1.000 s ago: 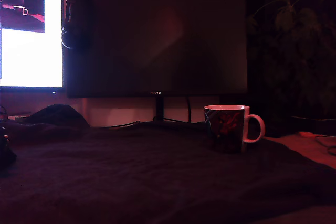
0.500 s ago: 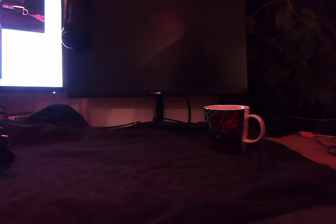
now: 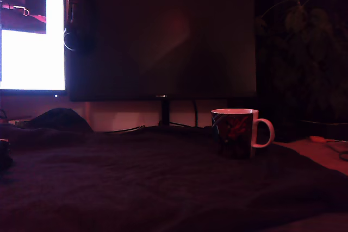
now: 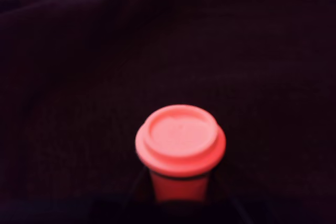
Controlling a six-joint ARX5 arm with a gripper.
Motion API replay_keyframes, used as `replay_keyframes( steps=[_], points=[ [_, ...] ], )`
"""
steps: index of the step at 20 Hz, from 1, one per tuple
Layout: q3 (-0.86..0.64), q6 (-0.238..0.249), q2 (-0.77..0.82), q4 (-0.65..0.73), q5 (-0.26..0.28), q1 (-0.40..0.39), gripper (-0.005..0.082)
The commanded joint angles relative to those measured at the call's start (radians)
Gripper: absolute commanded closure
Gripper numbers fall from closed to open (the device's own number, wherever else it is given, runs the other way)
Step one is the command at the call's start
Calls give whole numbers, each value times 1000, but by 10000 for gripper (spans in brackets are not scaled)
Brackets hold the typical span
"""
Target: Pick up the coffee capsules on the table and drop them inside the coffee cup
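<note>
We see a dim room in reddish light. In the exterior view the cup [image 3: 235, 133] stands upright on the dark wrinkled cloth [image 3: 163, 183] that covers the worktop, toward that view's right, with its white handle [image 3: 265, 132] pointing to the exterior view's right. Its outside is dark with a red pattern and its rim is white. Behind it stands a large dark monitor [image 3: 163, 42] on a stand, and at the exterior view's left a second screen [image 3: 31, 31] glows white. Dark headphones hang between the two screens.

At the far left edge of the exterior view a dark shape [image 3: 4, 153] sits low over the cloth; we cannot tell what it is.

In the wrist view one capsule [image 4: 180, 148] fills the lower middle of the picture, its flat round rim facing the camera and its body tapering away below. It looks pinkish red in this light. Dark cloth lies all around and behind it. The end effector's fingers are lost in the darkness, so we cannot tell whether they are apart, together or clamped on the capsule.
</note>
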Motion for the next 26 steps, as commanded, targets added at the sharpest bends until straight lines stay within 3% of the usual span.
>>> replay_keyframes(
  steps=[1, 5, 9, 15, 20, 26],
  points=[
    [4, -5, 16, 13, 5, 3, 624],
    [4, -13, 12, 12, 50, 3, 624],
    [4, -37, -31, -26, 131, 3, 624],
    [4, -48, -192, -163, 286, 3, 625],
    [4, -108, -338, -232, 430, -21, 625],
    [4, -150, -508, -243, 491, -93, 624]
  ],
)
